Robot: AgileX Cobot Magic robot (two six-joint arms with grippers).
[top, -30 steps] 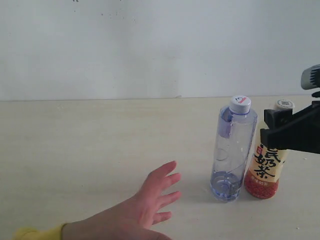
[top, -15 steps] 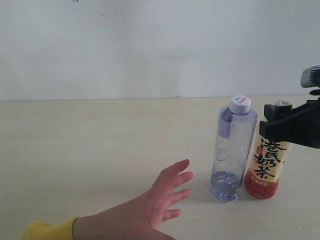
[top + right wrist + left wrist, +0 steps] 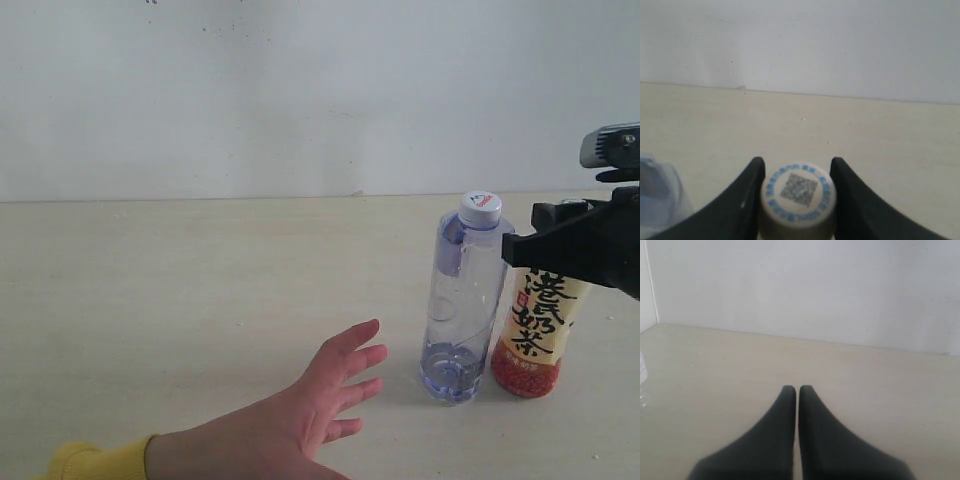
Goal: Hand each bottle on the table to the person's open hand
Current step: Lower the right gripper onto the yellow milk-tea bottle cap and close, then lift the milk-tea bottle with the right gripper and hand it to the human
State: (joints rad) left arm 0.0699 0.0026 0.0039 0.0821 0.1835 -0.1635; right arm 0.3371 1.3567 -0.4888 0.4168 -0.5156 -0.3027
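The cream milk-tea bottle [image 3: 540, 330] with black characters and a red base stands on the table [image 3: 180, 280] at the right. My right gripper [image 3: 525, 245] reaches in from the right at its top. In the right wrist view the two black fingers press both sides of its QR-code cap [image 3: 798, 192]. The tall bluish-purple bottle [image 3: 465, 300] with a white cap stands touching it on the left, and shows blurred in the right wrist view [image 3: 660, 195]. The person's open hand [image 3: 320, 395] is held sideways, palm toward the bottles, at front centre. My left gripper [image 3: 798, 389] is shut and empty. The "ATOUR" bottle is out of view.
A pale wall [image 3: 300, 90] runs along the table's far edge. A yellow sleeve cuff [image 3: 95, 462] shows at the bottom left corner. A sliver of something clear [image 3: 642, 372] sits at the edge of the left wrist view.
My right gripper has moved left and slightly up, now covering the milk-tea bottle's cap. The hand slid forward toward the bottles about a second ago, then held still.
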